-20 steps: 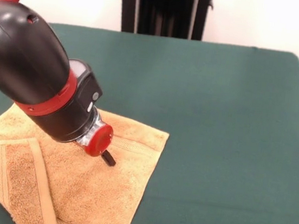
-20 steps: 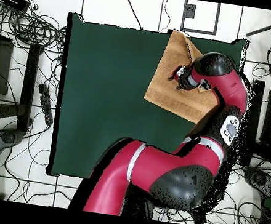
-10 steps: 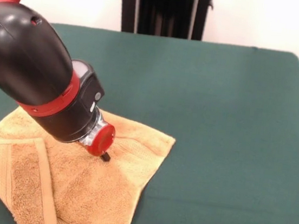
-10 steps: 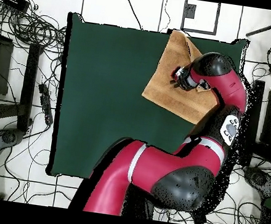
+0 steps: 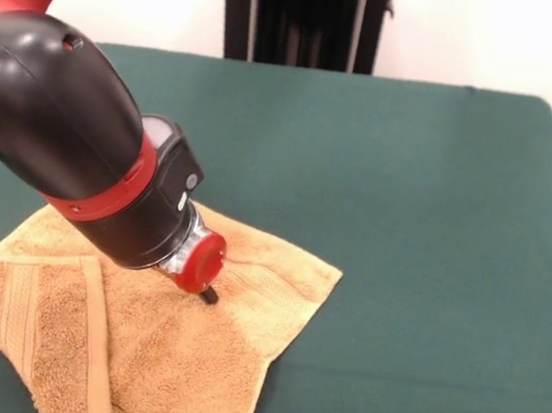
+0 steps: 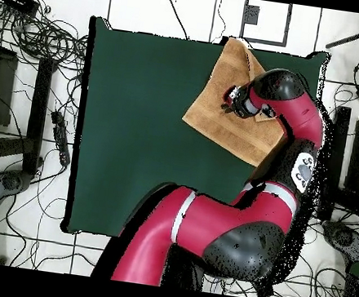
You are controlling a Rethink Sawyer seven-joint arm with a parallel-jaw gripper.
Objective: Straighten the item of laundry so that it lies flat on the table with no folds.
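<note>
The item of laundry, a golden-orange towel (image 5: 187,357), lies at the lower left of the front view on the green table (image 5: 414,234). A banded edge is folded over onto its left part, and its lower side runs out of the picture. My gripper (image 5: 208,296) presses its black tip down onto the towel's middle, with the bulky black and red arm slanting in from the upper left. In the overhead view the towel (image 6: 209,110) sits at the table's (image 6: 135,132) top right, partly under the arm, with the gripper (image 6: 229,103) on it.
A black stand (image 5: 304,17) rises behind the table's far edge. In the overhead view, cables (image 6: 34,36) lie on the floor left of the table, and the towel's top corner reaches the table's upper edge.
The gripper has slid right in the front view, dragging the towel with it. The towel's right corner has moved further onto the green, and the folded flap has shifted right too.
</note>
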